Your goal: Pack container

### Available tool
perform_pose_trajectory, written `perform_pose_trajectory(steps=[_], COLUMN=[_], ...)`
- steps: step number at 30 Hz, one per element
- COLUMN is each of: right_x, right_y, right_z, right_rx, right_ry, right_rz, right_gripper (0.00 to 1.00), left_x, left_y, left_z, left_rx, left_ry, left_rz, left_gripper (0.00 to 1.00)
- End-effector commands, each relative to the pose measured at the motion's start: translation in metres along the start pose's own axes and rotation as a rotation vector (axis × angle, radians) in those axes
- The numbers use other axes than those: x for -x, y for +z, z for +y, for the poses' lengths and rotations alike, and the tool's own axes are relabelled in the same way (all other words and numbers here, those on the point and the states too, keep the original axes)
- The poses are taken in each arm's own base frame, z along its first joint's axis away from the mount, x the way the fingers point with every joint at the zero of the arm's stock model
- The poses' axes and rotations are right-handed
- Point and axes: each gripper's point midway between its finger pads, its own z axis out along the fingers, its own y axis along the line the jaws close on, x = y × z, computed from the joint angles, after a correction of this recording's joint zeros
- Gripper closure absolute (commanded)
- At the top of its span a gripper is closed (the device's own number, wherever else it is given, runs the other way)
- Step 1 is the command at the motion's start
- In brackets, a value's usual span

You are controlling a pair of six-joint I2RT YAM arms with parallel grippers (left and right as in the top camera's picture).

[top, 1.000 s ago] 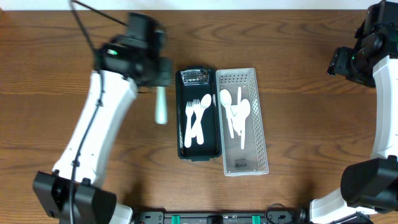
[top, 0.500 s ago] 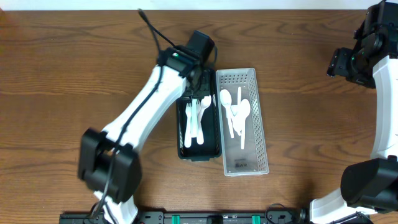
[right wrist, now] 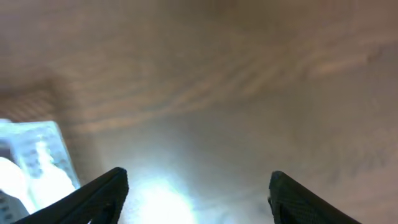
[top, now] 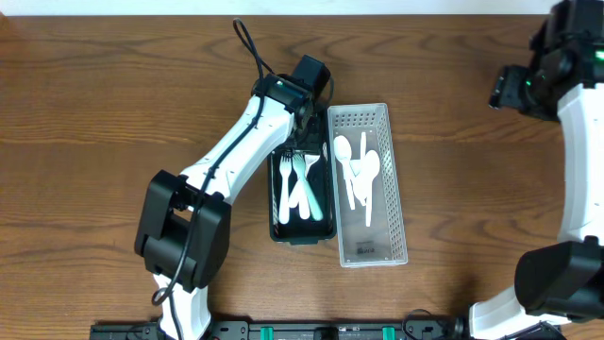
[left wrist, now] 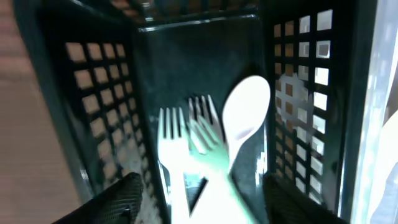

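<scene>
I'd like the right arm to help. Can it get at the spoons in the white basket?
Probably yes: the white basket is open-topped, the spoons lie uncovered, and the left gripper hangs over the dark basket beside it. The right gripper is open and empty.

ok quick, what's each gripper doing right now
left gripper: open, holding nothing, over the dark tray
right gripper: open, holding nothing

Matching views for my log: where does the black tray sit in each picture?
Overhead: the black tray lies mid-table, partly under the left arm.
Left wrist: it fills the frame, with its grid wall on the left.
Right wrist: not in it.
Shared landmark: the clear bin beside it, seen at the left wrist's right edge and the right wrist's lower left.
</scene>
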Motion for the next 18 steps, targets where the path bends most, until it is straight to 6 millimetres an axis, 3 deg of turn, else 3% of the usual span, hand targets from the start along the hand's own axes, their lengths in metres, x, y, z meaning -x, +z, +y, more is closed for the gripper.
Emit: perform_pose_trajectory(steps=[1, 4, 5, 7, 11, 14, 18], right_x=[0.010, 0.032, 0.041, 0.057, 0.081, 0.098, 0.096], right_y=[-0.003, -0.008, -0.011, -0.016, -0.027, -0.036, -0.035], right_z=[0.031, 0.057, 0.066, 0.081, 0.100, 0.105, 0.104], right_rx=[0.052, 0.094, 0.109, 0.137, 0.177, 0.192, 0.186], right_ry=[-0.074, -0.105, -0.113, -0.123, -0.130, -0.122, -0.143], right_rz=[-0.059, -0.167, -0.208, -0.285, -0.401, -0.482, -0.473], right_gripper=[0.21, 0.17, 0.14, 0.03, 0.01, 0.01, 0.01], left_x=[0.018, 0.037, 0.044, 0.057, 0.072, 0.074, 0.074], left_y=[-0.038, -0.068, -0.079, -0.097, -0.110, -0.112, -0.114], left_z=[0.024, 0.061, 0.074, 0.102, 0.153, 0.180, 0.207], left_rx=[0.028, 0.078, 0.080, 0.083, 0.109, 0.130, 0.160], left_ry=[0.024, -0.052, -0.078, -0.148, -0.269, -0.326, -0.355], left_rz=[-0.111, -0.217, -0.256, -0.322, -0.390, -0.401, -0.410], left_gripper=[0.34, 0.30, 0.23, 0.02, 0.02, 0.02, 0.02])
